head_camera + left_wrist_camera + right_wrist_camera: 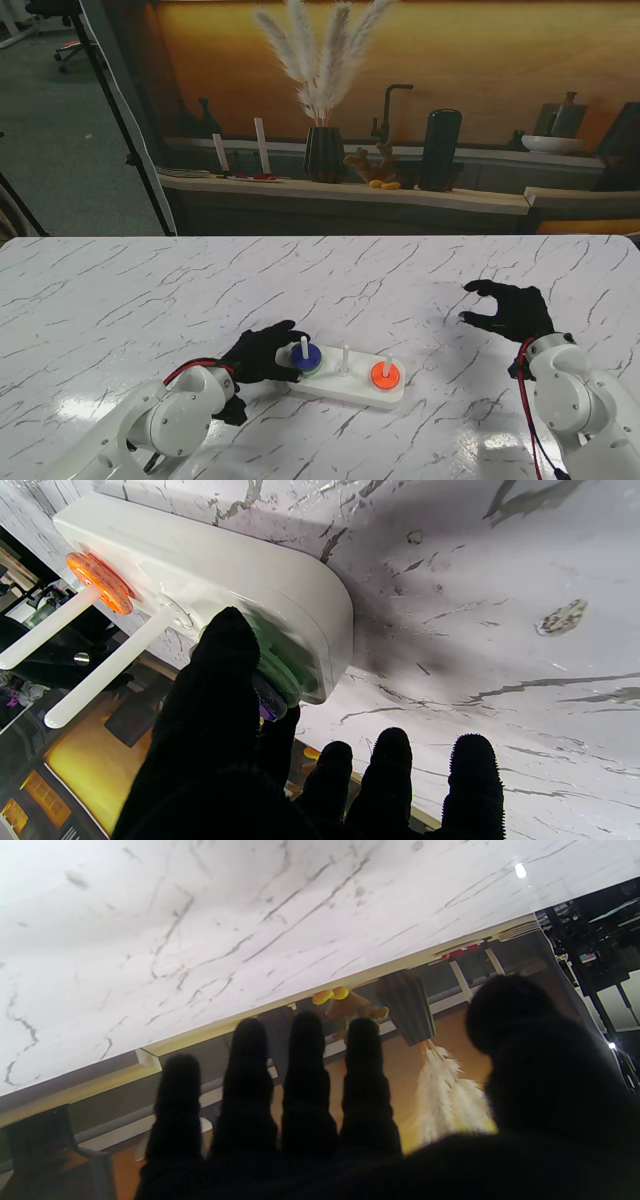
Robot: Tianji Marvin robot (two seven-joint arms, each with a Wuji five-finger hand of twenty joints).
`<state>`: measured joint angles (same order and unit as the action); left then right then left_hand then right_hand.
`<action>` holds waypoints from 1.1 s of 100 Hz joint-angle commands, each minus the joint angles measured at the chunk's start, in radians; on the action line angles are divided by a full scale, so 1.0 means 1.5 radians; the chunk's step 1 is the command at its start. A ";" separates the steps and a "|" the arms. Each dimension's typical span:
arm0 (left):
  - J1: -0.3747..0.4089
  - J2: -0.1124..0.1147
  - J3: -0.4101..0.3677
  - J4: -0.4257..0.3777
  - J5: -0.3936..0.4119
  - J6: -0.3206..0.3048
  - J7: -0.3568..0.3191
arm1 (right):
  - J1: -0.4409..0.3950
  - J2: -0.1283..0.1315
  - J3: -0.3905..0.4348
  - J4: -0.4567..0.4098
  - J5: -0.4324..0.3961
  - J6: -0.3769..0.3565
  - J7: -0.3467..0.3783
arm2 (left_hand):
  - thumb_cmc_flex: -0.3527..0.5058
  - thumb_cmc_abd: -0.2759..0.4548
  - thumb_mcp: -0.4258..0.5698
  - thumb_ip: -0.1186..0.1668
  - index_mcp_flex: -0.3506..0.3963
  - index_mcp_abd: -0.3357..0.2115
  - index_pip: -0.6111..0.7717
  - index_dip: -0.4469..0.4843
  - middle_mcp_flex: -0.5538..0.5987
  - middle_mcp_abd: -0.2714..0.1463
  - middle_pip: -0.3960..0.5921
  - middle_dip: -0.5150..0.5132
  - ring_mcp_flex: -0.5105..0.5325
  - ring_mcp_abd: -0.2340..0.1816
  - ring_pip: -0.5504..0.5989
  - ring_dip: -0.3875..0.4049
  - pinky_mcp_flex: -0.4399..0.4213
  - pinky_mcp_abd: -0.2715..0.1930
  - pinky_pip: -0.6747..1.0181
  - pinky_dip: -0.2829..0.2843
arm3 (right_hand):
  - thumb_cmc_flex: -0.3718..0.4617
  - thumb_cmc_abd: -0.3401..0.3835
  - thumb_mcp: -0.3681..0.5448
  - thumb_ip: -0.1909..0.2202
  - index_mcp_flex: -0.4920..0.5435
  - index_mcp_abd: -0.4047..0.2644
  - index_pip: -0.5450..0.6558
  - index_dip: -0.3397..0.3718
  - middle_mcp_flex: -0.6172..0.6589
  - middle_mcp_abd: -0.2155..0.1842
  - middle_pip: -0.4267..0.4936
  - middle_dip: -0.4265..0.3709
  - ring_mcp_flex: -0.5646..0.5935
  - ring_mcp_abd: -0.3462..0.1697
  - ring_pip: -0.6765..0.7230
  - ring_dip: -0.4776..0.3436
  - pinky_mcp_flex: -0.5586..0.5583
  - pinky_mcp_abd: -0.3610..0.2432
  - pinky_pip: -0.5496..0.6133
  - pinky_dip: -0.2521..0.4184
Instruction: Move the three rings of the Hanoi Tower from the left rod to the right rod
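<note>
1. Fingers of the left hand (pixel 262 355) are set against the ring stack on the left rod (pixel 304 347): in the left wrist view the thumb (pixel 225 645) lies over the purple ring (pixel 270 702) but the hand is wide open, so the ring is not pinched.
2. The purple ring (pixel 311 357) sits on the green ring (pixel 285 667), both threaded on the left rod of the white base (pixel 350 385).
3. The orange ring (pixel 385 376) is already seated on the right rod (pixel 390 362); the middle rod (pixel 345 357) is bare.
4. The relation that matters is judged to be this: the left rod stands upright just past the fingertips, so the ring must be lifted straight along that axis before being carried sideways.
5. The right hand (pixel 507 310) hovers well apart from the base, fingers spread and curled on nothing; the left hand is plainly the nearer.
6. The stand view gives the rod order; it and the left wrist view both show the finger contact. The right wrist view shows bare marble table (pixel 150 915) and spread fingers (pixel 305 1065).
</note>
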<state>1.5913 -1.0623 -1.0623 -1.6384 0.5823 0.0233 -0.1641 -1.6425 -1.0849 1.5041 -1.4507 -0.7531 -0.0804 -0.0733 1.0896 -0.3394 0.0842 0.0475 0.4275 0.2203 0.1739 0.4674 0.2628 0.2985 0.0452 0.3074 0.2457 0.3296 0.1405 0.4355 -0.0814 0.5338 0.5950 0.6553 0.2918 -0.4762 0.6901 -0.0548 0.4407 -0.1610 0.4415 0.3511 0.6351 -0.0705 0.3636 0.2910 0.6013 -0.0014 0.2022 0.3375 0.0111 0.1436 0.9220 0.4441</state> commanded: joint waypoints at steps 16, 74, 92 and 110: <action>0.010 -0.007 -0.008 -0.005 -0.011 -0.016 0.004 | -0.005 -0.004 -0.004 -0.003 0.000 0.002 0.001 | 0.030 0.043 -0.017 0.001 0.029 -0.050 0.019 0.020 0.021 -0.015 0.006 0.011 0.010 -0.009 0.009 0.011 -0.011 0.013 0.022 -0.011 | 0.008 0.014 -0.009 0.015 0.001 0.008 0.002 -0.003 0.004 -0.008 -0.001 0.000 0.011 -0.002 0.008 0.005 -0.004 0.160 0.010 -0.010; 0.006 -0.004 -0.009 -0.009 -0.018 -0.013 -0.012 | -0.005 -0.005 -0.002 -0.003 0.000 0.001 -0.001 | 0.030 -0.010 -0.015 0.021 0.017 -0.049 0.016 0.026 0.017 -0.016 0.003 0.008 0.005 -0.008 0.001 0.005 -0.015 0.012 0.006 -0.020 | 0.008 0.014 -0.010 0.015 0.002 0.008 0.003 -0.002 0.004 -0.008 0.000 0.000 0.012 -0.002 0.009 0.005 -0.002 0.160 0.012 -0.009; 0.001 0.001 -0.005 -0.010 -0.016 -0.008 -0.036 | -0.006 -0.005 -0.001 -0.003 0.000 0.001 -0.003 | 0.008 -0.040 0.009 0.024 -0.019 -0.026 -0.022 0.004 -0.002 -0.011 -0.003 0.005 -0.008 -0.007 -0.005 0.000 -0.019 0.012 -0.006 -0.022 | 0.008 0.014 -0.010 0.015 0.002 0.008 0.004 -0.002 0.004 -0.008 0.001 0.001 0.013 -0.002 0.010 0.005 -0.002 0.159 0.013 -0.009; -0.005 0.003 0.000 -0.009 -0.013 -0.009 -0.046 | -0.007 -0.005 0.000 -0.003 0.001 0.002 -0.002 | 0.001 -0.046 0.020 0.022 -0.036 -0.020 -0.038 -0.008 -0.012 -0.007 -0.006 0.003 -0.012 -0.005 -0.007 -0.001 -0.020 0.012 -0.009 -0.021 | 0.009 0.014 -0.009 0.015 0.003 0.008 0.004 -0.002 0.005 -0.009 0.001 0.001 0.013 -0.004 0.010 0.005 -0.002 0.160 0.013 -0.009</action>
<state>1.5833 -1.0560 -1.0666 -1.6531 0.5634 0.0267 -0.2202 -1.6442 -1.0852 1.5057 -1.4516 -0.7526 -0.0774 -0.0758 1.0960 -0.3776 0.0943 0.0588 0.3946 0.1856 0.1287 0.4708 0.2836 0.2893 0.0510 0.3077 0.2467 0.3296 0.1406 0.4357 -0.0940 0.5338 0.5959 0.6321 0.2919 -0.4761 0.6901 -0.0548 0.4407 -0.1609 0.4415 0.3511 0.6352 -0.0705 0.3636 0.2910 0.6013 -0.0014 0.2023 0.3375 0.0124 0.1436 0.9232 0.4440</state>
